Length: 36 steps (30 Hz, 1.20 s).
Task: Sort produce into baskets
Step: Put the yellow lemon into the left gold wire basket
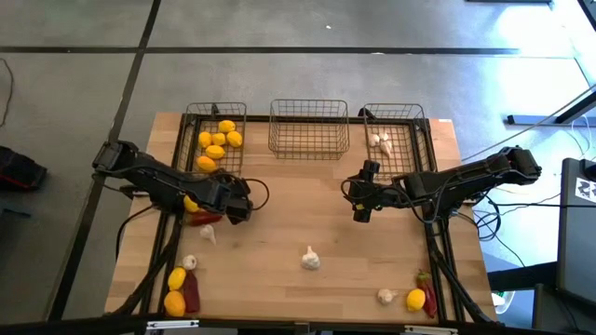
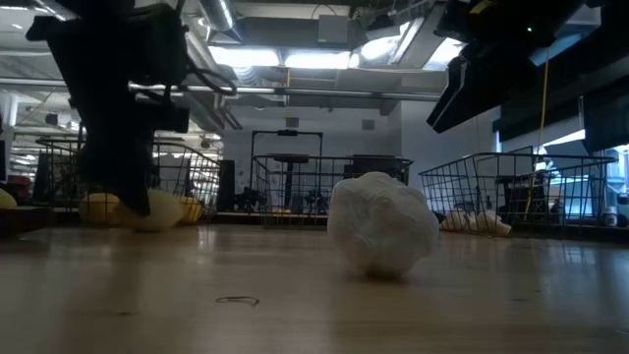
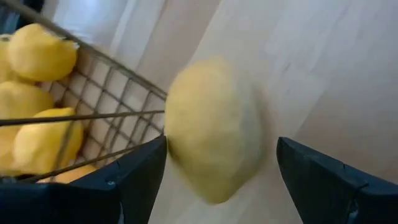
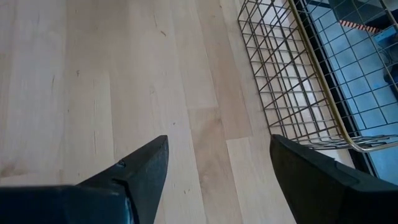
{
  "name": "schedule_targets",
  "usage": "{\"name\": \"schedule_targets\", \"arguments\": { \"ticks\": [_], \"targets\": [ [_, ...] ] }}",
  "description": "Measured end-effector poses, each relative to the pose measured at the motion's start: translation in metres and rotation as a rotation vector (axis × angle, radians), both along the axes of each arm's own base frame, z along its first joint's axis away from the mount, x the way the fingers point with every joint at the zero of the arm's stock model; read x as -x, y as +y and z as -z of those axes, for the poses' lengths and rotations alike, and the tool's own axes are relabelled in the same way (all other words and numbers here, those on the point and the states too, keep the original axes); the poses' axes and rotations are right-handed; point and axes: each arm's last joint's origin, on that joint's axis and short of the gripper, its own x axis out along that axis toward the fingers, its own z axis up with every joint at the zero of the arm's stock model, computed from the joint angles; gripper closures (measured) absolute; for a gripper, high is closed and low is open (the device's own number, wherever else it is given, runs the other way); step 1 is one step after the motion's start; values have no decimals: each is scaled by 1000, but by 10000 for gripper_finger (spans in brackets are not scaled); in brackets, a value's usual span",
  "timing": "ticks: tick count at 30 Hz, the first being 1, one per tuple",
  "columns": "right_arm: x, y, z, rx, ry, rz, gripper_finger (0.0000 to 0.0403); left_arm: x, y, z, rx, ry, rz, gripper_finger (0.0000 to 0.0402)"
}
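Lemon, round and yellow [image 3: 214, 127], sits dead centre between the left claw's [image 1: 235, 200] spread black fingers [image 3: 127, 180] in the left wrist view. It looks blurred and lies just outside the wire wall of the left dark mesh basket [image 1: 193, 121], so I cannot tell whether it rests on the pale wooden worktop [image 1: 279, 233] or is falling. Neither finger touches it. Its long axis runs roughly along the fingers, pointed end toward the camera.

From above, that claw hangs near the worktop's left edge, just in front of the left basket at the far left corner, which already holds a heap of yellow lemons [image 1: 219, 141]. A lemon and a slim dark red chili pepper [image 1: 205, 219] show right beside the arm. The left arm is clearly the nearer one.

The right claw [image 1: 361, 207], fingers wide apart and empty, hovers over bare wood in front of the right mesh basket [image 1: 416, 116], where whitish garlic bulbs [image 1: 381, 141] lie. The middle mesh basket [image 1: 309, 112] is empty.

Loose produce waits: a white garlic bulb [image 1: 310, 260] mid-worktop toward the near edge, lemons and a chili at the near left corner, and a lemon, chili and garlic at the near right corner.

No brands, labels or readable writing anywhere.
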Motion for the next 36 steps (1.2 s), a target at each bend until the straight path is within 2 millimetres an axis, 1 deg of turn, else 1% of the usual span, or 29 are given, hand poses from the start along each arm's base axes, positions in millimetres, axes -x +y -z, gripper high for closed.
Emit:
{"name": "schedule_targets", "arguments": {
  "ticks": [9, 14, 20, 25, 28, 33, 36],
  "targets": [
    [0, 0, 0, 0, 0, 0, 127, 1, 0, 13, 12, -59, 24, 101],
    [0, 0, 0, 0, 0, 0, 127, -3, -1, 13, 22, -105, 33, 102],
    [0, 0, 0, 0, 0, 0, 127, -7, -1, 12, 9, -96, 108, 102],
    [0, 0, 0, 0, 0, 0, 127, -7, -1, 12, 8, -97, 115, 104],
    [0, 0, 0, 0, 0, 0, 127, -10, -2, 11, 12, -125, 117, 119],
    [0, 0, 0, 0, 0, 0, 127, -11, -2, 11, 12, -137, 122, 162],
    [0, 0, 0, 0, 0, 0, 127, -11, -2, 11, 18, -149, 104, 175]
  ]
}}
